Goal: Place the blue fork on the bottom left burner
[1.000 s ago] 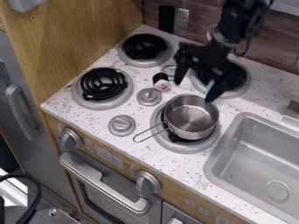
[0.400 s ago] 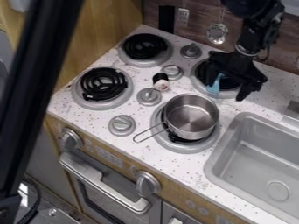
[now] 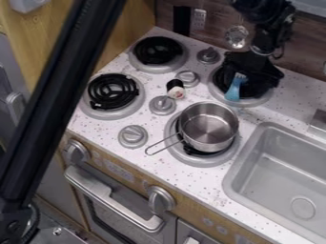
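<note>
Claw: mine, located over the back right burner of the bench, towards its far edge. Whether it stands wide or narrow, I cannot tell.

Blue fork: recorded at the back right burner, on the side facing the middle of the bench, just beside my claw. Its tines point up towards the far edge, its handle end towards the near edge. Contact with my claw: I cannot tell.

Front left burner: black coil in a grey metal ring, at the bench's near left corner. Back left burner: same pattern, at the far left corner.

Metal pot: upright on the front right burner, its wire handle directed at the near left corner.

Small black-topped item: on the bench between the left and right burners, near two grey knobs.

Sink: set into the bench, right of the pot. Metal ladle: hanging at the wall, beyond the far edge.
</note>
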You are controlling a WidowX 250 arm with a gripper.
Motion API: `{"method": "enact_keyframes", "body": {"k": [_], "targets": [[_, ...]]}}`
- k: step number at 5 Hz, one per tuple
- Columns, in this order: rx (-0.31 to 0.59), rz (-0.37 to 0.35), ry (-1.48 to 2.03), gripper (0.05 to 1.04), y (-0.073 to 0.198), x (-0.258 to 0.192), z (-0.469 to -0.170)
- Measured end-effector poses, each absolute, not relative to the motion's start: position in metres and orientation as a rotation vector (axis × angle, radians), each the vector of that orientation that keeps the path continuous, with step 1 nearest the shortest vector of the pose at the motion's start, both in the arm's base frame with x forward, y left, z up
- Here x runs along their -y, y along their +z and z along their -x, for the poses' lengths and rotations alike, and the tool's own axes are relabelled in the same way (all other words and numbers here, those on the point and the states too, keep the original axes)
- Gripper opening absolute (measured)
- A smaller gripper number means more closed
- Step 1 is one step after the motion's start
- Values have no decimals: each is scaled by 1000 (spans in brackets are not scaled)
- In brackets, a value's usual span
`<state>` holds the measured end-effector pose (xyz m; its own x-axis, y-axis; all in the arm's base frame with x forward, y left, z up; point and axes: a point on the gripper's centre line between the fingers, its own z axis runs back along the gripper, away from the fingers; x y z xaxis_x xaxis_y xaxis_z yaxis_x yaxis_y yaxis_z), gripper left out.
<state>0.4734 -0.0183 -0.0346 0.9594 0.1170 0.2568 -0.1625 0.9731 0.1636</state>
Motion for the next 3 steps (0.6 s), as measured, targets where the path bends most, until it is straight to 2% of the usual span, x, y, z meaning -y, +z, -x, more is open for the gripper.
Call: {"method": "enact_keyframes", "body": {"k": [1,2,3], "targets": [[222,-213,173,999,-43,-5,-477],[202,-212,191,999,-51,-13,-476],[163,-134,211,999,-59,-1,-474]]}}
